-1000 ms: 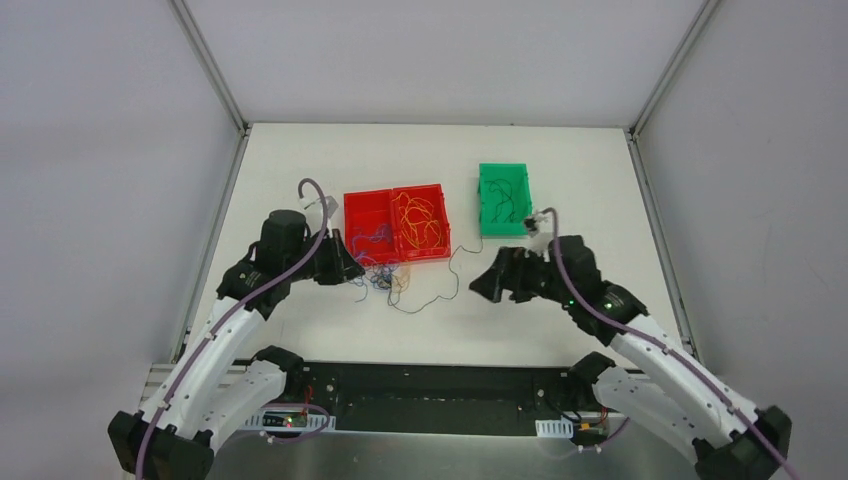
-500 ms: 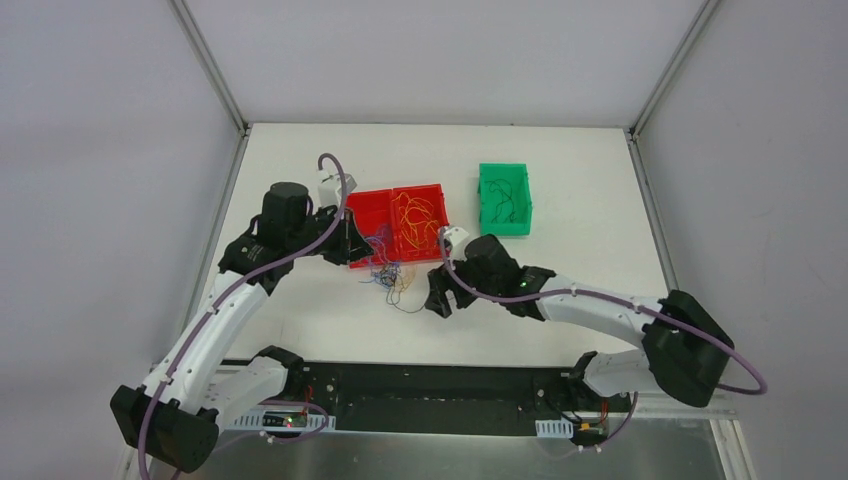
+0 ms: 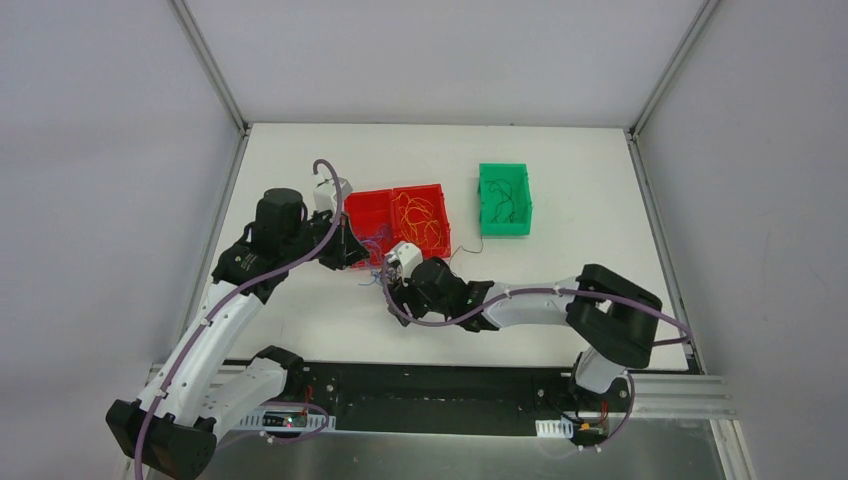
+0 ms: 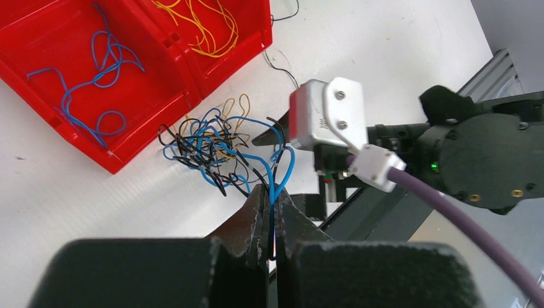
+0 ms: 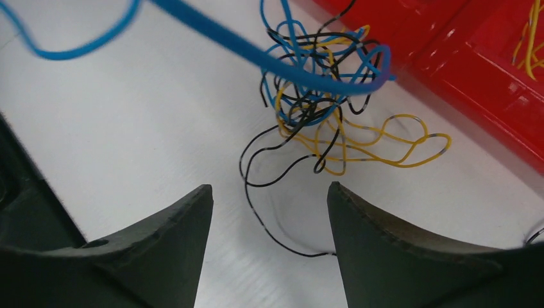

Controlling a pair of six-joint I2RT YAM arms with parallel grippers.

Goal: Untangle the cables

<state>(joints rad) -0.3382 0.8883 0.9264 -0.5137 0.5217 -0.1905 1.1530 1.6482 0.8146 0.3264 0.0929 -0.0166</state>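
A loose tangle of blue, black and yellow cables [image 3: 381, 271] lies on the white table just in front of the red box [image 3: 395, 189]. My left gripper [image 4: 272, 192] is shut on a blue cable [image 4: 287, 168] that loops up out of the tangle [image 4: 212, 144]. My right gripper [image 5: 269, 187] hovers open just short of the tangle [image 5: 321, 83]. A thin black cable [image 5: 256, 215] runs across the table between its jaws, and the raised blue cable [image 5: 256, 54] crosses above. In the top view the right gripper [image 3: 392, 281] sits at the tangle's near side.
The red box [image 4: 151, 131] has two compartments, blue cables [image 4: 96, 70] in the left one and yellow cables [image 3: 418, 215] in the right. A green box [image 3: 505, 168] with black cables stands at the back right. A stray black cable [image 3: 468, 247] trails right of the red box.
My right arm swung left from beside the green box to the tangle, its jaws narrowing somewhat. The left gripper shifted slightly, still holding the blue cable.
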